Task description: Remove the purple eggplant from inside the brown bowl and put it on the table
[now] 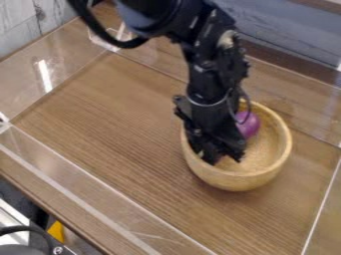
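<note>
The brown bowl (266,164) sits on the table (107,129) at the right. My gripper (214,149) points straight down over the bowl's left inner side, with its dark fingers low inside the rim. The purple eggplant (246,123) shows as a glossy purple end sticking out to the right of the fingers, near the bowl's far wall. The fingers stand narrowly apart and appear shut on the eggplant's other end, which they hide.
Clear acrylic walls (80,214) edge the tabletop on the front and left. A bare stretch of wood lies to the left of the bowl. The arm (160,20) reaches in from the top of the view.
</note>
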You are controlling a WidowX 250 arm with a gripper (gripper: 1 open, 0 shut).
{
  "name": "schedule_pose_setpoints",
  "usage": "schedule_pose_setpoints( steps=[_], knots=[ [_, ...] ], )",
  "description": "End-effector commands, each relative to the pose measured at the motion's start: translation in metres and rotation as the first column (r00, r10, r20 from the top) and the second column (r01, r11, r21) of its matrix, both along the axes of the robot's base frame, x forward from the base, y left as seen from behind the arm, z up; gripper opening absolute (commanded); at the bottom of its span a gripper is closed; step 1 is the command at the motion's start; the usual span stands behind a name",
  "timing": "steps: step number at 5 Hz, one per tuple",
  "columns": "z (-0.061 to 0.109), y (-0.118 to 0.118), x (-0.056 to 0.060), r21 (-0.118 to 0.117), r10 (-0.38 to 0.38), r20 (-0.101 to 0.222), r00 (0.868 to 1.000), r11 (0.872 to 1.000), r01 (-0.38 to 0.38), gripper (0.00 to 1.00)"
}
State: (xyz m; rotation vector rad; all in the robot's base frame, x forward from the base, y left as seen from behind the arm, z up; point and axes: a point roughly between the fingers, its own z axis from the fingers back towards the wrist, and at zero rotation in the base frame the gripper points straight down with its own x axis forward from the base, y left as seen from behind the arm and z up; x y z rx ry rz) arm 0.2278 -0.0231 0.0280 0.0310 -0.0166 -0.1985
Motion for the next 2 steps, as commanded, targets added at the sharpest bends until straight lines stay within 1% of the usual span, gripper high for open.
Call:
schedule_pose_setpoints(
  steps=[1, 2],
  knots=[
    [-0.025, 0.0222, -0.0599, 0.047, 0.088, -0.233, 0.969, 0.996, -0.079, 0.0],
    [-0.0216, 0.0216, -0.0631, 0.049, 0.14, -0.241, 0.96, 0.99, -0.133, 0.0]
  ],
)
